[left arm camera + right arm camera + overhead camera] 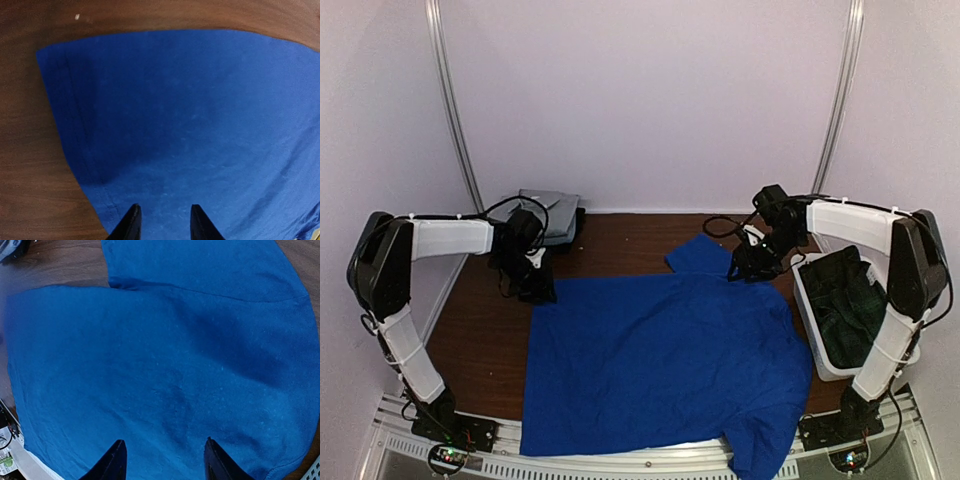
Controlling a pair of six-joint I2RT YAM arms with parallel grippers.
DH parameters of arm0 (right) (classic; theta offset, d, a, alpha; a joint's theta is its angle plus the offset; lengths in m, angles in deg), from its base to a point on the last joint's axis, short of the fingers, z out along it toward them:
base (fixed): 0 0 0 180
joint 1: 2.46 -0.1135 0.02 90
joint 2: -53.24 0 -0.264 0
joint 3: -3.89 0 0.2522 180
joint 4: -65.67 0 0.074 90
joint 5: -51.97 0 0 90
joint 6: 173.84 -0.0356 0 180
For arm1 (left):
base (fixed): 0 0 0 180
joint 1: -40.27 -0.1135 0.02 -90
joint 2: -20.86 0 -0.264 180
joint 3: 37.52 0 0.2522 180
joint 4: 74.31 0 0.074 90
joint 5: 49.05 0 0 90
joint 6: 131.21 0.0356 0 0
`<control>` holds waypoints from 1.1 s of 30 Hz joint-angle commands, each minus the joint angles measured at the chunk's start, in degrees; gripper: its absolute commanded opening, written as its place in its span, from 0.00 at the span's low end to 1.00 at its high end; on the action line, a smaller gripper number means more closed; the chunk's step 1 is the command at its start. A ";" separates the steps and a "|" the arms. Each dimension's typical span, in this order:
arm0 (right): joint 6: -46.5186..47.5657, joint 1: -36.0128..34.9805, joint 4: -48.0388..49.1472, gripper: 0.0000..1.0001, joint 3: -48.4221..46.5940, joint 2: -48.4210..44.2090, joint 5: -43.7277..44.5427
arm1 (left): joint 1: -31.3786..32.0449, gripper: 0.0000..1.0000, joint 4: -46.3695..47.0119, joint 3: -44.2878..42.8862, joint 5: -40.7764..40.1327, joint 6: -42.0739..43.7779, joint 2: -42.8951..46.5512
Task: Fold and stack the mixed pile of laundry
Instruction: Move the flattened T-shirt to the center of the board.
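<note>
Top view with both wrist views. A white rectangular plastic bin (820, 364) stood at the right side of the brown wooden table (480, 330). A dark green-black cloth piece (845, 300) lay crumpled inside it and filled most of its floor. Nothing else could be made out in the bin.

A royal-blue cloth shirt (660, 360) was spread flat just left of the bin, with its right edge touching or nearly touching the bin's left wall. One sleeve pointed away toward the far wall. The other sleeve, below the bin's near-left corner, reached past the table's near edge. A folded stack of light grey garments (552, 214) lay well to the left of the bin, against the far wall.

The right gripper (747, 268) hung beside the bin's far-left corner, over the shirt's far sleeve. In its wrist view the black fingers (116, 460) stood wide apart above the blue cloth, with nothing held. The left gripper (536, 286) was placed far left of the bin, at the shirt's far-left corner. Its jaws were seen moderately parted over the cloth and held nothing.

Bare wood was left open along the shirt's left edge and between its far edge and the wall.
</note>
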 commanded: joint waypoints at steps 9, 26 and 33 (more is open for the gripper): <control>-1.34 -0.76 4.87 0.51 -5.35 13.83 1.12 | -8.92 0.21 -2.85 -10.62 -4.12 0.12 -13.71; -0.79 0.17 -4.10 0.54 -44.01 40.45 3.66 | -19.83 0.19 -8.05 -35.91 -4.38 5.28 -31.17; -0.03 0.55 -4.68 0.59 -42.60 29.18 0.20 | -20.70 0.35 -8.29 -35.21 -3.82 8.27 -23.51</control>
